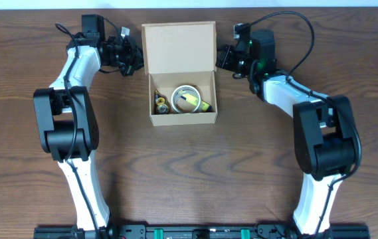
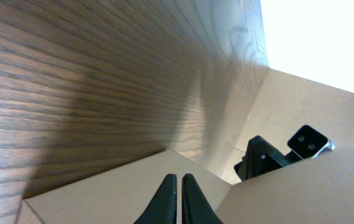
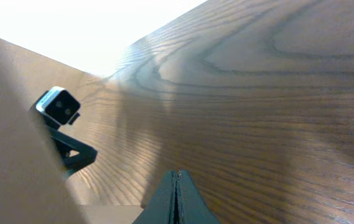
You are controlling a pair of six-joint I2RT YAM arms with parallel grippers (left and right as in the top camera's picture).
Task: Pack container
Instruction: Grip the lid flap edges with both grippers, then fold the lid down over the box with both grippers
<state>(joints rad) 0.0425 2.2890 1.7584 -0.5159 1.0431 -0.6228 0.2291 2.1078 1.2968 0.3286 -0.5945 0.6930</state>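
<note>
1. Both sets of fingers are clenched on nothing: left gripper [image 1: 133, 60] and right gripper [image 1: 223, 58] flank the raised lid.
2. Container [image 1: 179, 46] sits on the table [image 1: 242, 166] between them, lid hinged back, tape roll [image 1: 185, 98] inside.
3. Risk: uneven pushes on the flap could skew or slide the light box.

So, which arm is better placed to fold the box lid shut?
Probably left: the left end effector, shut, is close beside the open cardboard lid; the right end effector faces mostly table.
</note>
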